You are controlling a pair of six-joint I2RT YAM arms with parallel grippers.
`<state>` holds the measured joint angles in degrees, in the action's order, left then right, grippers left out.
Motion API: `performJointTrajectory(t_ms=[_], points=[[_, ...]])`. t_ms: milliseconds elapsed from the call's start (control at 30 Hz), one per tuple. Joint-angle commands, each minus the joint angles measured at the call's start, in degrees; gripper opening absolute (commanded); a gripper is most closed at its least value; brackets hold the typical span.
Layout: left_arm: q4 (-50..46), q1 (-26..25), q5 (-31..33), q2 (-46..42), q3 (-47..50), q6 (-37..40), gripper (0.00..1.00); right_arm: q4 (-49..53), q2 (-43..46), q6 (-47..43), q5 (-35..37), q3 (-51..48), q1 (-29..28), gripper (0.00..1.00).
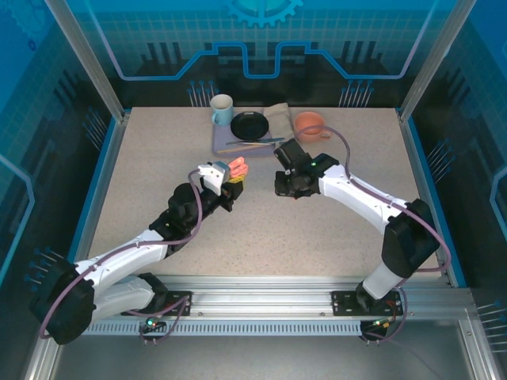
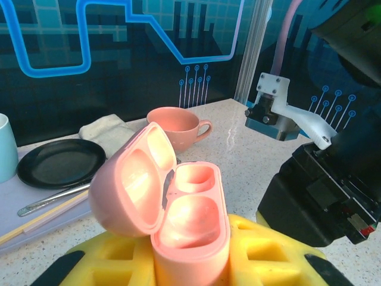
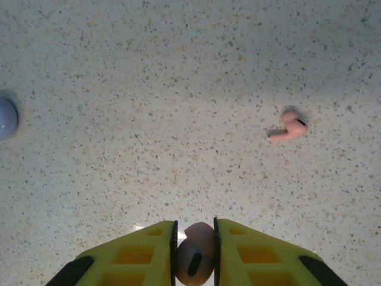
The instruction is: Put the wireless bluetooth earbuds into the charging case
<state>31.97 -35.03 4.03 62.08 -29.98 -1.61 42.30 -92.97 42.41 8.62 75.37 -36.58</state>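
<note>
Pinching a tiny salmon-pink plastic earbud (image 3: 196, 262) between its yellow fingers (image 3: 143, 253), the right hand (image 3: 195, 241) could let it twist or slip, since the hold looks shallow. The left hand (image 2: 190, 262) clamps the open salmon-pink pebble-shaped charging case (image 2: 184, 208), both wells empty; a tilted approach could jam the bud. The right wrist view adds a second pink earbud (image 3: 289, 127) lying at three o'clock on the speckled table (image 3: 149, 89); the wells show from the left wrist.

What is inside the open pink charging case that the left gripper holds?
Two hollow wells in the pink charging case and two recesses in its lid, all empty: no earbud inside. The left gripper hides the case's bottom.
</note>
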Motion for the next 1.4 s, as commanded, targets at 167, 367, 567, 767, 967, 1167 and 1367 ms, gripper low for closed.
performJointTrajectory(t_ms=[167,367,567,767,967,1167,1367], points=[[2.13,0.05,-1.04,0.57,-0.19,-0.59,0.00,0.93,-6.67,5.39,2.22,-6.11,-0.14,0.20],[2.59,0.08,-1.30,0.98,-0.18,-0.92,0.00,0.59,-10.91,16.21,1.13,-8.21,-1.54,0.21],[3.21,0.13,-1.39,1.20,0.07,-1.29,0.00,1.47,-13.79,22.15,1.81,-7.32,-2.99,0.30],[3.57,0.07,-1.24,1.04,0.27,-1.21,0.00,2.78,-14.00,20.78,1.97,-5.86,-3.06,0.43],[3.39,0.09,-1.03,0.23,0.49,-0.68,0.00,0.64,-11.71,7.93,1.17,-5.72,-2.95,0.59],[3.10,0.11,-1.00,-0.38,0.35,-0.40,0.00,-3.95,-10.64,-12.71,-1.36,-7.53,-1.89,0.64],[2.80,0.13,-0.92,-0.71,0.20,-0.41,0.00,-5.05,-12.44,-21.20,-4.91,-8.31,0.93,0.60]])
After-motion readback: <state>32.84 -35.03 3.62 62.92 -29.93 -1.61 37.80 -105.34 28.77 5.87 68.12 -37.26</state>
